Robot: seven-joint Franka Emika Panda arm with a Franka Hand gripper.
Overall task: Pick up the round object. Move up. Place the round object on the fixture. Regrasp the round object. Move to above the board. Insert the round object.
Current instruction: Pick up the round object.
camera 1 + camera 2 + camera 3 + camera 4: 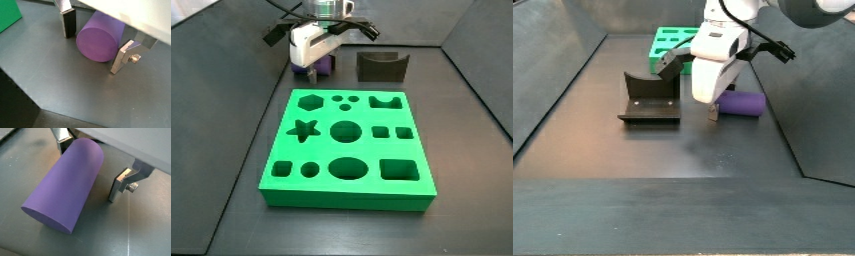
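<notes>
In both wrist views the smooth purple cylinder peg (99,40) (65,185) lies on its side on the dark grey floor (73,85), between the 2 spread silver fingers (123,56) of the gripper (90,165) (open, neither pad touching). In a side view the bright green holed board (345,150) sits near the dark notched fixture (381,66).

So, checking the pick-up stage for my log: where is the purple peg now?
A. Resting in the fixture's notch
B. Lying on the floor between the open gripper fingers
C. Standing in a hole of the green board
B: the round object lies on its side on the floor, the gripper straddling it, jaws apart.
</notes>
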